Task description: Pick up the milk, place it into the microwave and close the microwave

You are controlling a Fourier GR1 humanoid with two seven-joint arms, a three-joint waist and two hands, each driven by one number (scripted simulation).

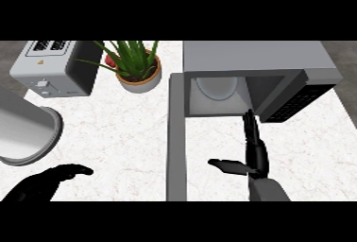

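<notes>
Scanning from the left: grey round container [24, 130] cut off by the left edge, lying on the white marbled bench [118, 142]. Left hand [43, 183] low at bottom left, palm down, fingers relaxed and slightly spread, holding nothing. Behind it, a grey toaster [54, 68] at the bench's back left, two slots on top, small knob on the front face. Just right of the toaster, a potted plant [136, 66] with long green leaves in a tan pot, something red tucked behind it. Centre: microwave door [176, 137] swung fully open, edge-on as a long grey slab running toward the lower edge. Microwave [254, 71] at back right, grey top, cavity open, pale round turntable [216, 90] visible inside, black keypad panel on its right. Right hand [252, 151] in front of the open cavity, fingers straight and pointing at the opening, thumb stuck out to the left, holding nothing. Milk: cannot see it anywhere, neither on the bench nor in the cavity nor in either hand.
</notes>
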